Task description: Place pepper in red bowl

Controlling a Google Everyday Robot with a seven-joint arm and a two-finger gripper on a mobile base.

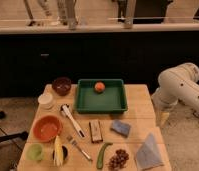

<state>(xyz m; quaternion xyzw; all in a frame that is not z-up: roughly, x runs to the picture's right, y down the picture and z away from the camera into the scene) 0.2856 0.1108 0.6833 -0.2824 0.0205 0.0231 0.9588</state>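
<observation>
I see a dark green pepper (pixel 103 154) and orange-red bowl (pixel 35 126) before the green tray (pixel 100 109); white arm (pixel 180 85) right of it, hand partly in sight.

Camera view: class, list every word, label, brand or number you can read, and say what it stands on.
None can be read.
Any print on the small brown item beside the pepper cannot be made out.
The claw is partly in view below the white arm, at the right.

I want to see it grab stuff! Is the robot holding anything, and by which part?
Nothing that shows. The pepper lies untouched on the table; the arm is folded off the table's right side, with its gripper partly in view.
</observation>
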